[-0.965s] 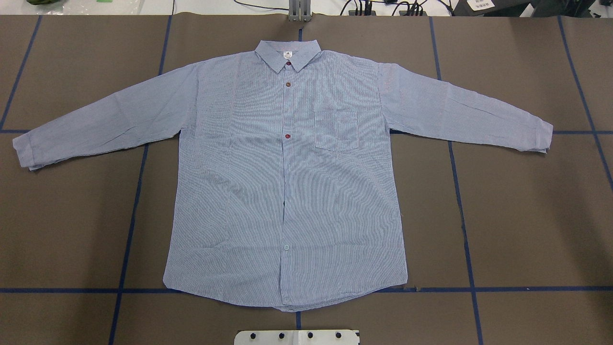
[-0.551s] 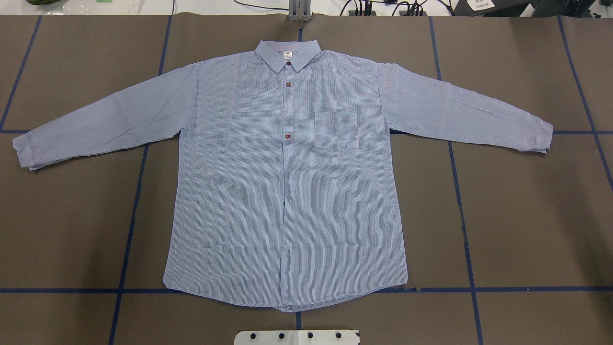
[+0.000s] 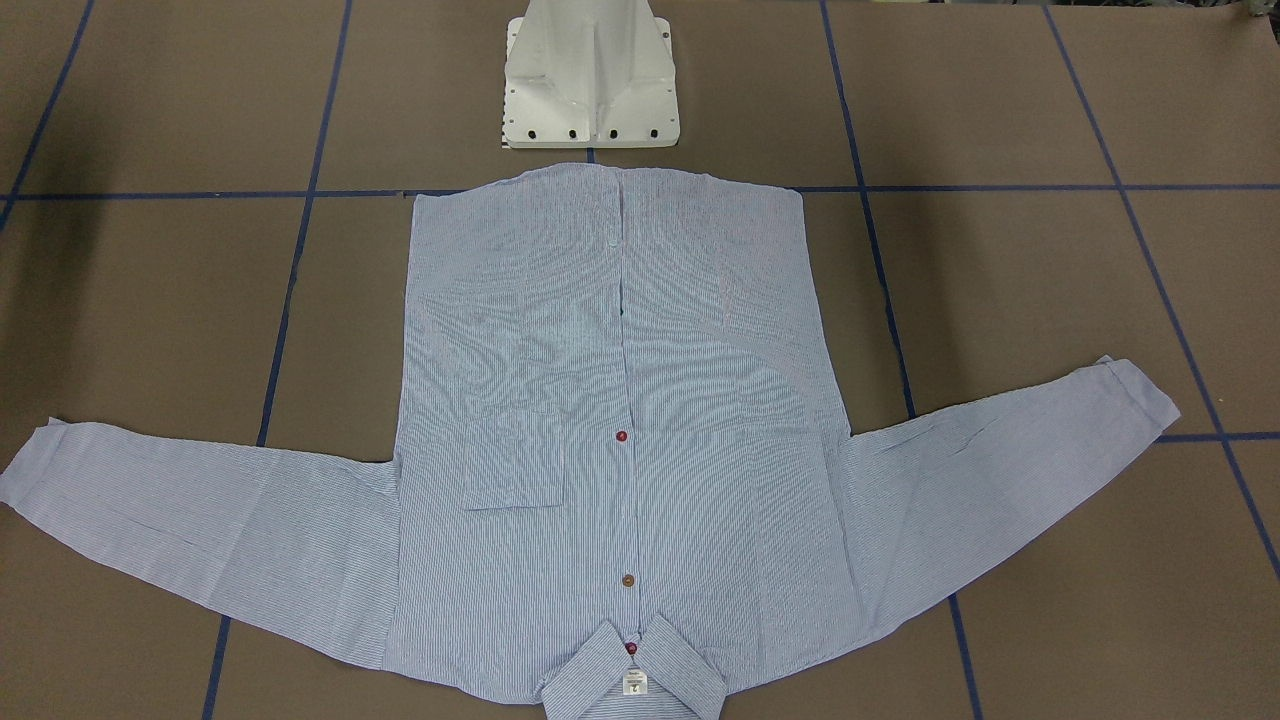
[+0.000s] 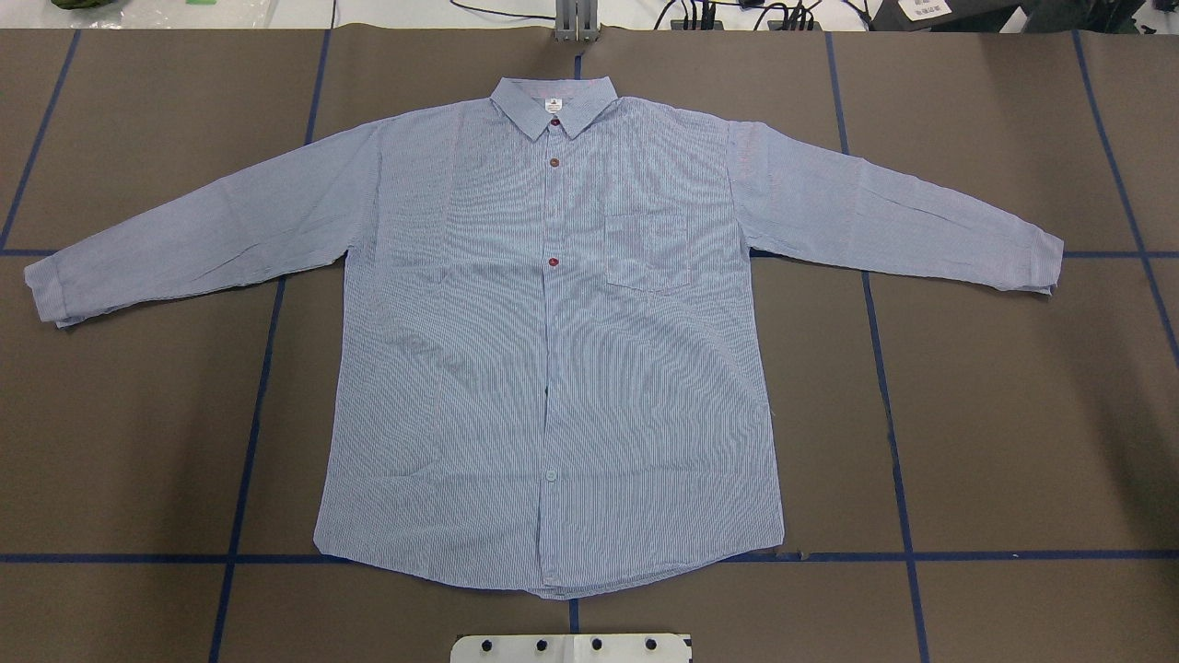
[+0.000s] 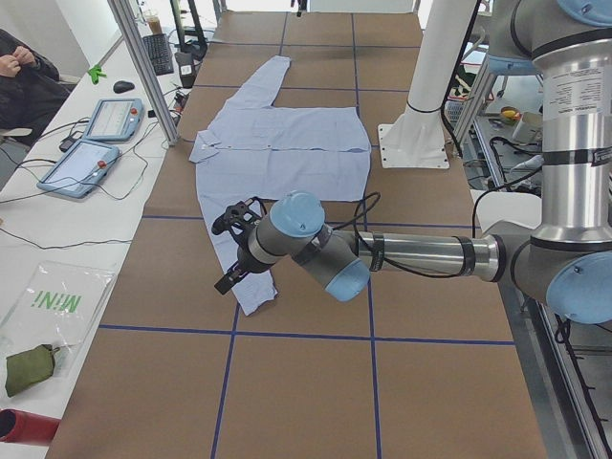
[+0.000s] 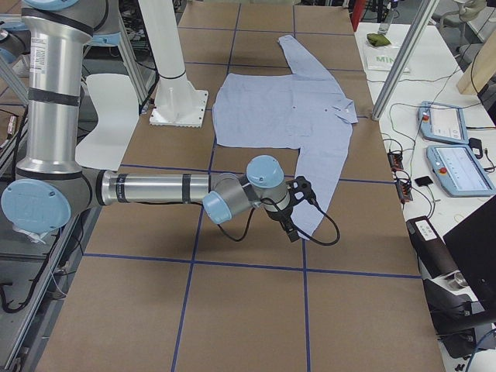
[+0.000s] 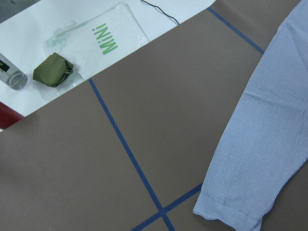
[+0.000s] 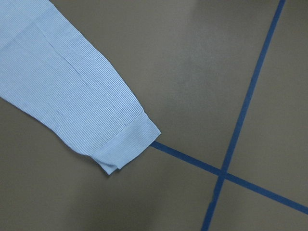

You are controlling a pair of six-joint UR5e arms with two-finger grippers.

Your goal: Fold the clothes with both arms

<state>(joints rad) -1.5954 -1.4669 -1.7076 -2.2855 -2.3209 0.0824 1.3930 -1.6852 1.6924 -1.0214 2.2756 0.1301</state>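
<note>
The light blue striped shirt (image 4: 553, 368) lies flat and buttoned on the brown table, collar at the far edge and both sleeves spread out sideways. The left gripper (image 5: 229, 253) hovers over the end of the near sleeve in the exterior left view; its wrist camera shows that cuff (image 7: 231, 211) below. Above the other sleeve's end in the exterior right view hangs the right gripper (image 6: 298, 211), and its wrist camera looks down on that cuff (image 8: 125, 144). Neither arm reaches into the overhead or front view. I cannot tell whether either gripper is open or shut.
The white pedestal base (image 3: 590, 80) stands just behind the shirt's hem. Blue tape lines cross the table. A side bench holds tablets (image 5: 96, 143), a plastic bag and a green pouch (image 7: 53, 70). A seated person (image 5: 24, 72) is at its far end.
</note>
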